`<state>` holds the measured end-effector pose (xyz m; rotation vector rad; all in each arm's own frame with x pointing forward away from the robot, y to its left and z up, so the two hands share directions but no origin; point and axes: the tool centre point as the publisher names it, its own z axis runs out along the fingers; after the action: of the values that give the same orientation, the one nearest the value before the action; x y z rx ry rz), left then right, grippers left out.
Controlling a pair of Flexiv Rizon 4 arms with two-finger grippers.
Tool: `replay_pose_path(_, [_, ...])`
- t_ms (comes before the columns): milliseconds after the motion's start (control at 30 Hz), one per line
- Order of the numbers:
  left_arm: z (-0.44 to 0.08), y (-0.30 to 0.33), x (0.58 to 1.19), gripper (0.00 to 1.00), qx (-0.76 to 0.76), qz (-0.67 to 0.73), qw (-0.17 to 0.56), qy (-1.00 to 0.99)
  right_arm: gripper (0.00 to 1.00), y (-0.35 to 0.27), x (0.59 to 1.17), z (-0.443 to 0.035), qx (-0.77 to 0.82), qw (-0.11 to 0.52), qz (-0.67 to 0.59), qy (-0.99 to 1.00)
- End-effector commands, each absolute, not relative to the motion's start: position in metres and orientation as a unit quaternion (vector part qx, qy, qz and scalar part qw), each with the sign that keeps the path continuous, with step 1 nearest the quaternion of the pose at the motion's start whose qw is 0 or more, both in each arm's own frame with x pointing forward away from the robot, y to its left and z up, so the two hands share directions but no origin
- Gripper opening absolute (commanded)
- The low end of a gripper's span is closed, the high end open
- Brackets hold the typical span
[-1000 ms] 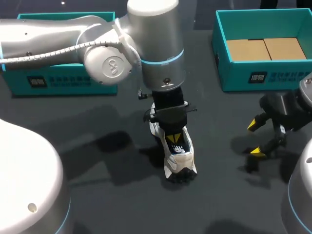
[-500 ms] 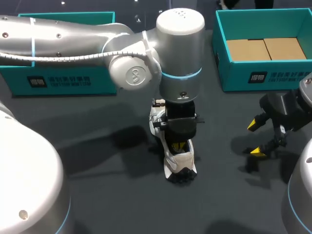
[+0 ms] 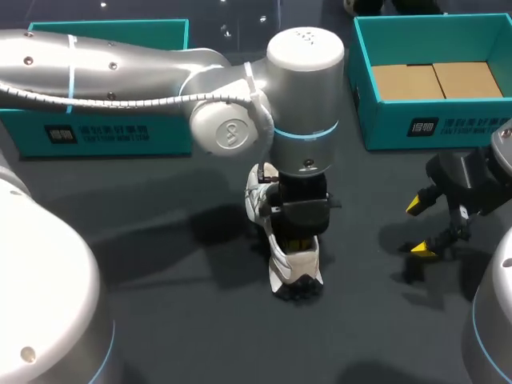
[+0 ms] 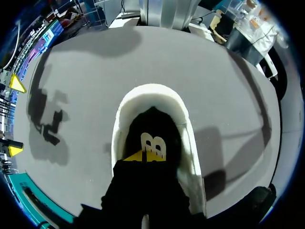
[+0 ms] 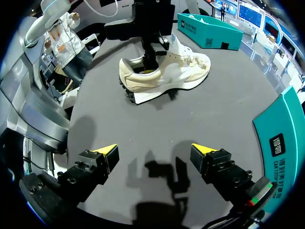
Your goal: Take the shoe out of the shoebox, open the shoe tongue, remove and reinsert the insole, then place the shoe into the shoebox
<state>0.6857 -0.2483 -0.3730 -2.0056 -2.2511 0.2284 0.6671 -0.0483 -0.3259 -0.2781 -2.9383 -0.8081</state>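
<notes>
A white and cream sneaker (image 3: 293,270) stands on the dark table, near the middle of the head view. My left arm comes in from the left and reaches over it. My left gripper (image 3: 298,240) is shut, its yellow tips together down inside the heel opening. The left wrist view shows the left gripper (image 4: 144,155) just over the dark insole (image 4: 152,124) and its white logo, ringed by the sneaker's collar (image 4: 152,93). I cannot see whether it holds the insole. My right gripper (image 3: 422,229) hangs open and empty to the right, and the sneaker (image 5: 167,71) lies ahead of my right gripper (image 5: 155,152).
The open teal shoebox (image 3: 432,128) with a brown cardboard floor stands at the back right. A second teal box (image 3: 96,136) sits at the back left behind my left arm. Bare tabletop lies between the shoe and my right gripper.
My left arm has swung to the right and lowered its gripper deeper into the shoe's heel opening, covering the logo on the insole. The shoe and the right arm have stayed put.
</notes>
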Motion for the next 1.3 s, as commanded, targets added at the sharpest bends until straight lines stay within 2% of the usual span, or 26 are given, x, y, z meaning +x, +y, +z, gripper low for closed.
replay_pose_path(33, [-0.350, -0.230, 0.676, 0.00, -0.661, 0.069, 0.032, -0.746, 1.00, -0.049, 0.666, -0.326, -0.091, 0.040, -0.263, -0.960])
replay_pose_path(233, [-0.357, -0.223, 0.672, 0.00, -0.658, 0.036, 0.044, -0.751, 1.00, -0.049, 0.666, -0.326, -0.091, 0.040, -0.263, -0.960])
replay_pose_path(500, [-0.398, -0.228, 0.682, 0.00, -0.635, 0.034, 0.079, -0.768, 1.00, -0.049, 0.666, -0.326, -0.091, 0.040, -0.263, -0.960])
replay_pose_path(667, [-0.411, -0.233, 0.685, 0.00, -0.625, 0.039, 0.072, -0.776, 1.00, -0.049, 0.666, -0.326, -0.091, 0.040, -0.263, -0.960])
replay_pose_path(1067, [-0.360, -0.231, 0.673, 0.00, -0.645, 0.054, -0.002, -0.762, 1.00, -0.049, 0.666, -0.326, -0.091, 0.040, -0.263, -0.960])
replay_pose_path(1300, [-0.371, -0.227, 0.662, 0.00, -0.660, -0.014, 0.036, -0.750, 1.00, -0.049, 0.666, -0.326, -0.091, 0.040, -0.263, -0.960])
